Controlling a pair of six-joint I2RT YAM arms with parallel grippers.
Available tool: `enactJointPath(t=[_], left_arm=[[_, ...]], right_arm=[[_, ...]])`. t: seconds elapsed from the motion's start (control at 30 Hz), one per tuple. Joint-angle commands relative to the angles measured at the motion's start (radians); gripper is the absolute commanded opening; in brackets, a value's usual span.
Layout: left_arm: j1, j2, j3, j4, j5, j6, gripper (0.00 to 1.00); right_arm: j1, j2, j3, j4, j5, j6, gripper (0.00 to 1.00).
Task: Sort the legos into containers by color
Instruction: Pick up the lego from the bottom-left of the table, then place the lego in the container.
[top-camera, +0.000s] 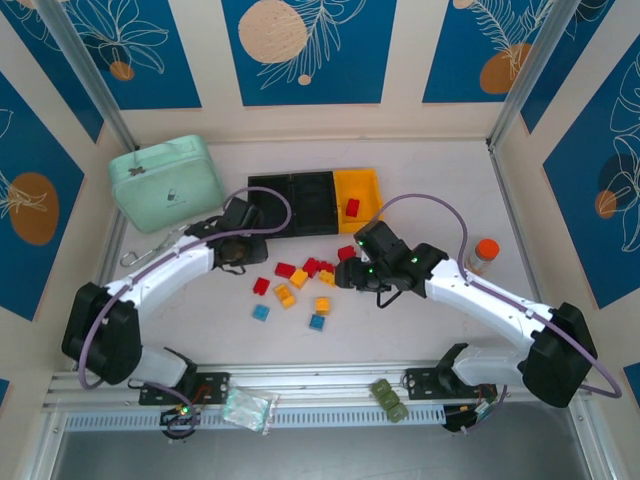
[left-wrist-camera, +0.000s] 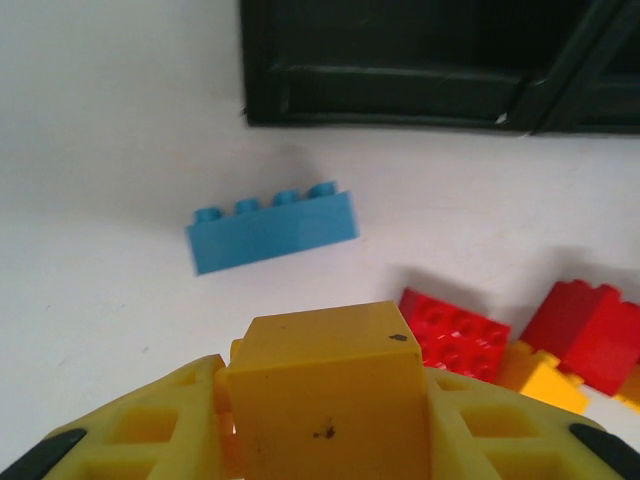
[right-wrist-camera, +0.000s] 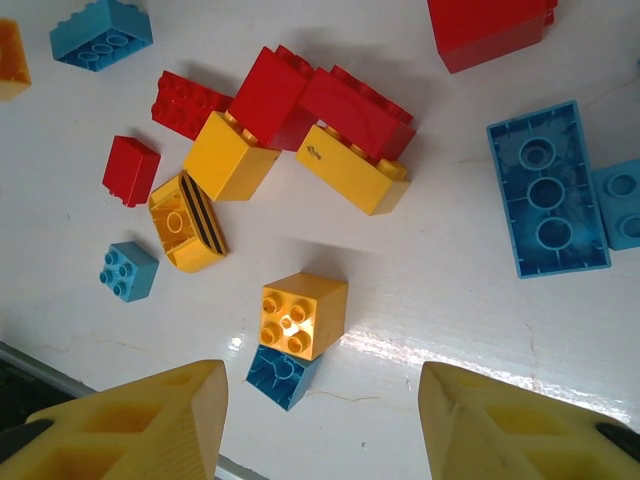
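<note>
Legos (top-camera: 298, 278) lie scattered on the white table (top-camera: 440, 180) between my two arms, red, yellow and blue mixed, just on the near side of the containers (top-camera: 290, 203). Those stand in a row at the far middle: two black bins and, at the right end, a yellow bin (top-camera: 358, 185) with one red lego (top-camera: 352, 207) inside.

On my left wrist camera the left gripper (left-wrist-camera: 325, 405) is clamped narrow on a yellow brick (left-wrist-camera: 330, 370), which sits squarely between the yellow fingers (left-wrist-camera: 150, 420) and touches both. It is off the table. Beyond it a long blue brick (left-wrist-camera: 272, 228) lies alone, with a black container wall behind it. A red studded brick (left-wrist-camera: 455, 335) lies just to the right of the gripped one.

My right gripper (right-wrist-camera: 325, 420) hangs above the pile with its jaws wide and nothing between them. Under the gap I see a yellow two-by-two brick (right-wrist-camera: 303, 315), studs up, touching a small blue piece (right-wrist-camera: 283, 372) at its near side. Farther out is a huddle of red and yellow bricks, with a striped yellow curved piece (right-wrist-camera: 188, 222) to the left and a big blue brick (right-wrist-camera: 547, 190), underside up, to the right.

From overhead, a mint-green case (top-camera: 167, 183) sits left of the bins, an orange-capped bottle (top-camera: 484, 254) stands beside the right arm, and an olive-green toy piece (top-camera: 388, 398) rests on the near rail.
</note>
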Motion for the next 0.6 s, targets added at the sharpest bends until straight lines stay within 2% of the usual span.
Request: enactJointPath(t=[0.0, 0.57], left_arm=[[-0.023, 0.071, 0.107, -0.01, 0.041, 0.039, 0.26], [-0.079, 0.594, 0.767, -0.14, 0.056, 0.147, 0.26]], right_arm=[[0.001, -0.036, -0.008, -0.033, 0.02, 0.027, 0.53], [0.0, -0.142, -0.086, -0.075, 0.066, 0.104, 0.53]])
